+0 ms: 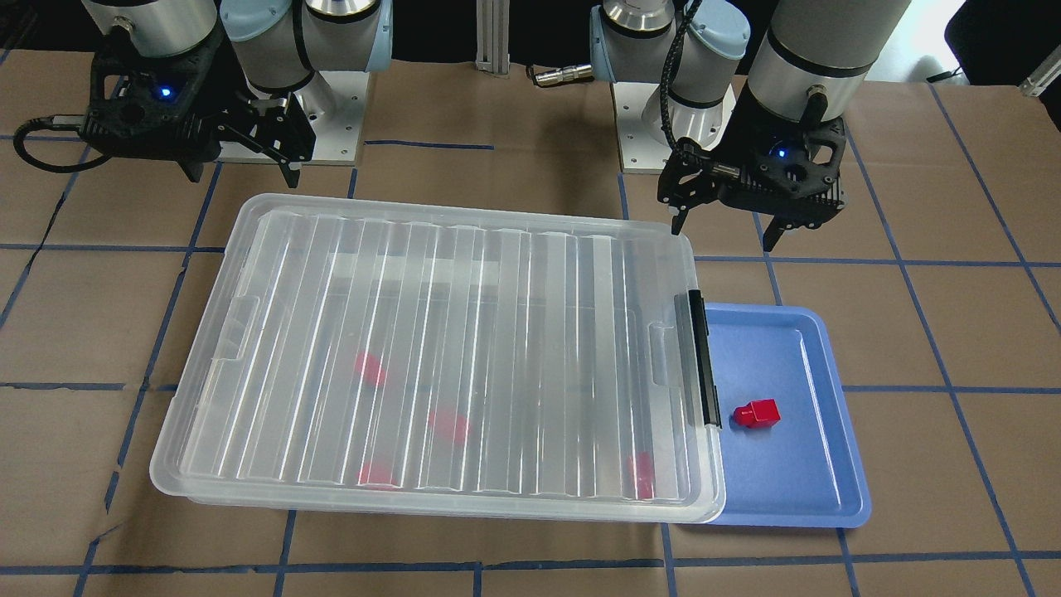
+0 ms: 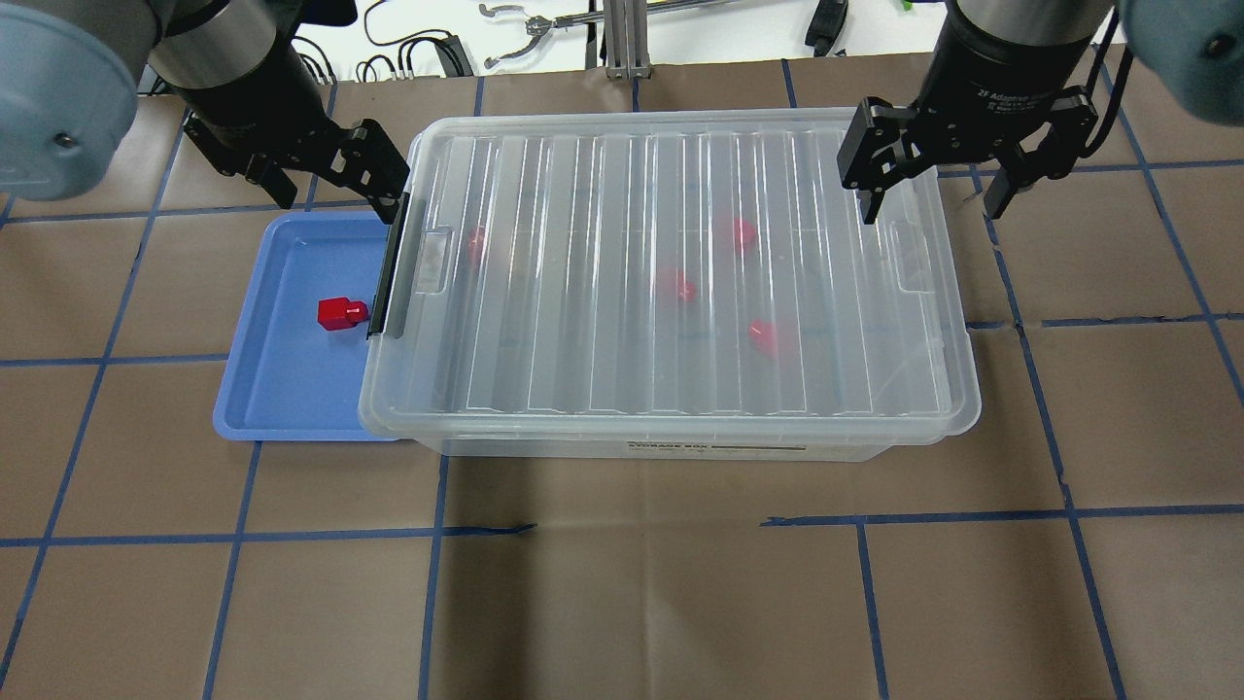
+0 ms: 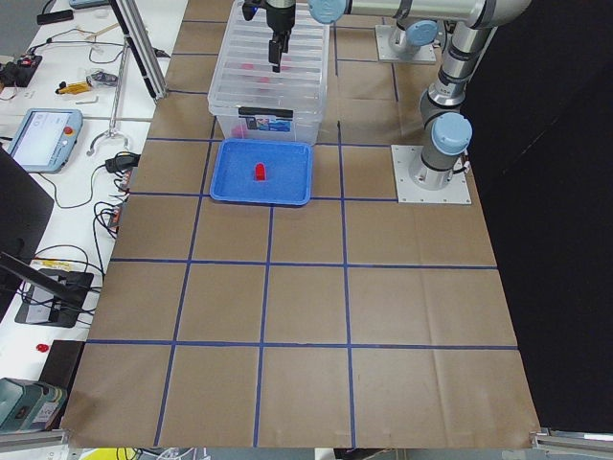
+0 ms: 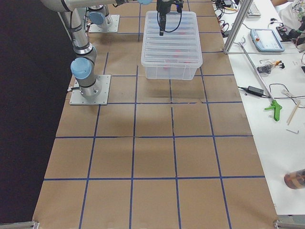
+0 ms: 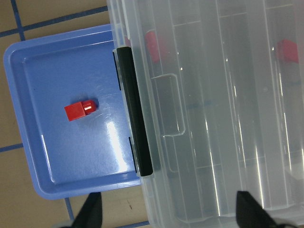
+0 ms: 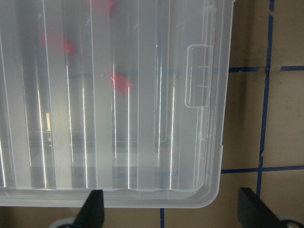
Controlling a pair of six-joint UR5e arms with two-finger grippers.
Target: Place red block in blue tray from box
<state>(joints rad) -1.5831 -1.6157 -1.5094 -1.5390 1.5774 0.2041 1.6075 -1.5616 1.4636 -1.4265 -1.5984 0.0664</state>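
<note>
on blue tray point(image 2: 282, 389) floor: red block point(image 2: 341, 312), alone, just beside black latch bar point(image 2: 389, 267) of box point(image 2: 603, 194). box lidded; four more red blocks point(image 2: 675, 285) blurred inside. left gripper point(image 2: 342, 209) fingers spread, empty, over latch end; right gripper point(image 2: 933, 216) fingers spread, empty, over opposite end. all on bench point(image 2: 622, 583).

Five red blocks in all: one red block point(image 1: 757, 413) in plain sight and four blurred blocks point(image 1: 370, 370), point(image 1: 449, 425), point(image 1: 377, 473), point(image 1: 640, 474) showing through a ribbed lid point(image 1: 497, 315). There is one blue tray point(image 1: 796, 497) and one clear box point(image 2: 680, 449), with one lid and one black latch bar point(image 1: 700, 356). Two robot arms each carry one two-finger gripper: the left gripper point(image 1: 724, 236) and the right gripper point(image 1: 246, 176).
</note>
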